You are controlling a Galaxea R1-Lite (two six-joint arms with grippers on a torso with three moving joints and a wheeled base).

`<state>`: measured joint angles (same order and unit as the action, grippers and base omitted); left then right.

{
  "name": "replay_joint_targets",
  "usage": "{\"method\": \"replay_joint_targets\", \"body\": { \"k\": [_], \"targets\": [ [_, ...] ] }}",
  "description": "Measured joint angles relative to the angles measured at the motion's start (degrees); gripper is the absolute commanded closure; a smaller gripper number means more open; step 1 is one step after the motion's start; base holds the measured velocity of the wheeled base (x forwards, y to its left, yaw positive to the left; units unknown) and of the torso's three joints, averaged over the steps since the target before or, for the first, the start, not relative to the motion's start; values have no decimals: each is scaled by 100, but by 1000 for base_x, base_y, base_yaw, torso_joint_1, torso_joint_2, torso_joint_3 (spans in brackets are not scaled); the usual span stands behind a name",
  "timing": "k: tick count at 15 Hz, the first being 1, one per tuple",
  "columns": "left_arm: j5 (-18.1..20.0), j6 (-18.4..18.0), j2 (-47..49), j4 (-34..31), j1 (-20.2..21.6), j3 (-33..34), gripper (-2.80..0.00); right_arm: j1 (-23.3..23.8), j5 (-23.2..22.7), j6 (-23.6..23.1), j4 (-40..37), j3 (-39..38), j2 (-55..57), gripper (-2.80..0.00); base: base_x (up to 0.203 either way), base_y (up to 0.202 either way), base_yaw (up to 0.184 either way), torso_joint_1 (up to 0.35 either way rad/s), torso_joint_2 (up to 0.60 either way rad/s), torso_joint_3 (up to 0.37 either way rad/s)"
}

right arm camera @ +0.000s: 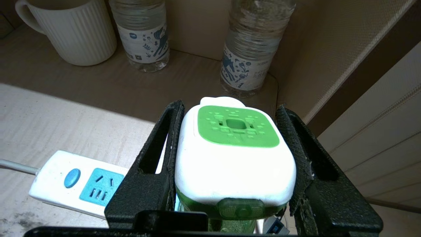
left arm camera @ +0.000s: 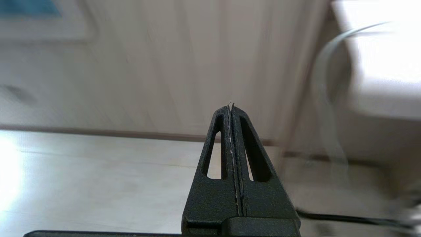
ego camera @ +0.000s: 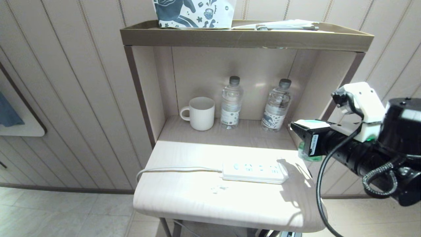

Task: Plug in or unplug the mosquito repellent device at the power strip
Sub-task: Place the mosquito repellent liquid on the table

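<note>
Here the right tool point(right arm camera: 230, 164) holds the mosquito repellent device point(right arm camera: 235, 154) clamped between its two black fingers, white head up and green bottle hanging below, off the right edge of the tabletop point(ego camera: 184, 194). In the head view the power strip point(ego camera: 253, 171) lies at about eight o'clock from the held device, near but apart, flat on the tabletop. Its long axis runs nine to three, cord leaving at nine; the row of sockets faces up. The coming move, as I judge it, turns on carrying the device toward eight o'clock and down over a socket. The right arm is plainly the nearer. The left tool point(left arm camera: 232, 164) hangs low beside the tabletop, fingers pressed together, holding nothing.
</note>
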<state>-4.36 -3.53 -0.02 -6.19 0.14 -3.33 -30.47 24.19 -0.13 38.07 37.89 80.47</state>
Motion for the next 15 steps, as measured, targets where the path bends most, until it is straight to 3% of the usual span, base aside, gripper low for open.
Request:
{"method": "replay_joint_targets", "body": {
  "k": [2,3,9,10,12,15],
  "targets": [
    [352,558,0,7,2,59,0,-37,76,13,95,-146,7,0,0,0,0,0,0,0],
    [381,579,2,7,2,77,0,-53,130,13,106,-176,9,0,0,0,0,0,0,0],
    [686,-496,0,197,-2,258,0,-178,261,10,109,-203,-21,0,0,0,0,0,0,0],
    [673,-452,0,275,-7,285,0,-223,360,9,109,-236,-28,0,0,0,0,0,0,0],
    [460,24,2,399,-14,323,0,-254,469,13,109,-289,-34,0,0,0,0,0,0,0],
    [443,131,2,415,-14,330,0,-265,484,13,109,-354,-89,0,0,0,0,0,0,0]
  ]
}}
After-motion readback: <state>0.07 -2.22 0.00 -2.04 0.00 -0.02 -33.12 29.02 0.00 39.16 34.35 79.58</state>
